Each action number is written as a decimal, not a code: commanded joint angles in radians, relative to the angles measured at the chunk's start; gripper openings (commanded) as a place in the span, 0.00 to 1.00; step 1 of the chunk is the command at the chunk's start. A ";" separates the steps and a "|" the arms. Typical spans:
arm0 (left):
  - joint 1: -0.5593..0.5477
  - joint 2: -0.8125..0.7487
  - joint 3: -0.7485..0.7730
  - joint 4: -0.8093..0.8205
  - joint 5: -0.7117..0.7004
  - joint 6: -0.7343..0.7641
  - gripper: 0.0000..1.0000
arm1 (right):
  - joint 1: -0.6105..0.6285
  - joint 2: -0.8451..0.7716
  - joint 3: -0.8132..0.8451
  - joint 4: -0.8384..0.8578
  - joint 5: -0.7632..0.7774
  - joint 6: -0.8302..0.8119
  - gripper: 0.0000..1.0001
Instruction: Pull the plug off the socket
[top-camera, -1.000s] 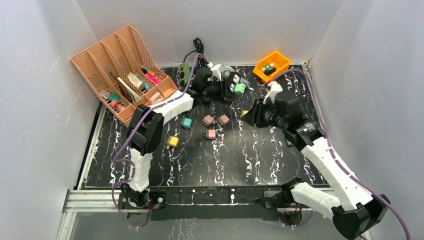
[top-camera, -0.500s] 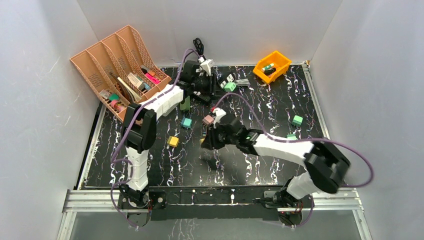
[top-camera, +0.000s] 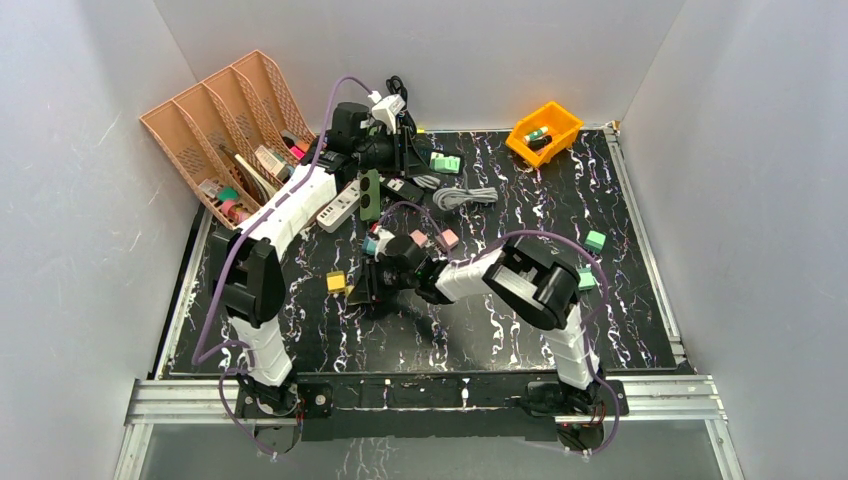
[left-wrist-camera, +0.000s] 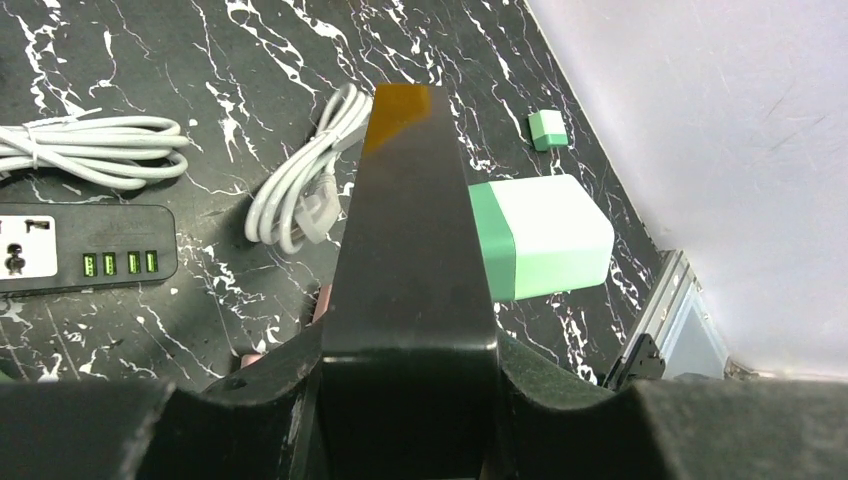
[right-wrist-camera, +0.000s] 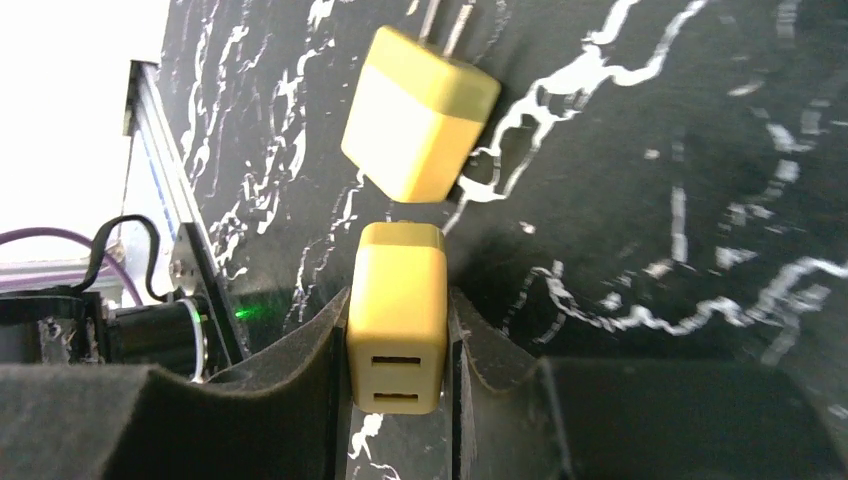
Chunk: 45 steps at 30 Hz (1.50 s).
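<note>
on the near side of the green power strip (top-camera: 370, 194), low over the black marbled tabletop (top-camera: 500, 330), the right gripper (right-wrist-camera: 398, 292) is closed on a yellow charger block (right-wrist-camera: 397, 315); the right wrist view shows the block pinched between both fingers, its two slots facing the camera. just past that block's tip, nearer-left of the green power strip, a yellow plug (right-wrist-camera: 420, 112) lies on the tabletop with its metal prongs pointing away from the gripper; whether the two yellow pieces touch cannot be told. between them and the green power strip sit a teal cube (top-camera: 370, 245) and, a little to the right, two pink cubes (top-camera: 418, 238). a white power strip (top-camera: 338, 207) lies just left of the green power strip and a black power strip (left-wrist-camera: 85, 255) just to its right, with a coiled white cable (left-wrist-camera: 300, 190) further right of that. beyond the green power strip and to its right, the left gripper (top-camera: 428, 160) grips a black block-shaped socket, with the mint and white plug on its side seen in the left wrist view, and holds it above the tabletop, apart from all three strips. far beyond and left of the green power strip stands a pink organizer (top-camera: 240, 120); far to its right is an orange bin (top-camera: 544, 130).
</note>
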 joint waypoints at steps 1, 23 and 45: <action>0.013 -0.092 0.038 -0.008 0.027 0.039 0.00 | 0.033 0.044 0.060 0.112 -0.056 0.061 0.00; 0.015 -0.003 0.087 0.019 0.030 0.007 0.00 | -0.126 -0.599 -0.133 -0.233 0.034 -0.201 0.90; -0.196 0.054 0.141 0.098 -0.296 0.050 0.00 | -0.837 -0.626 -0.019 -0.203 -0.298 0.608 0.96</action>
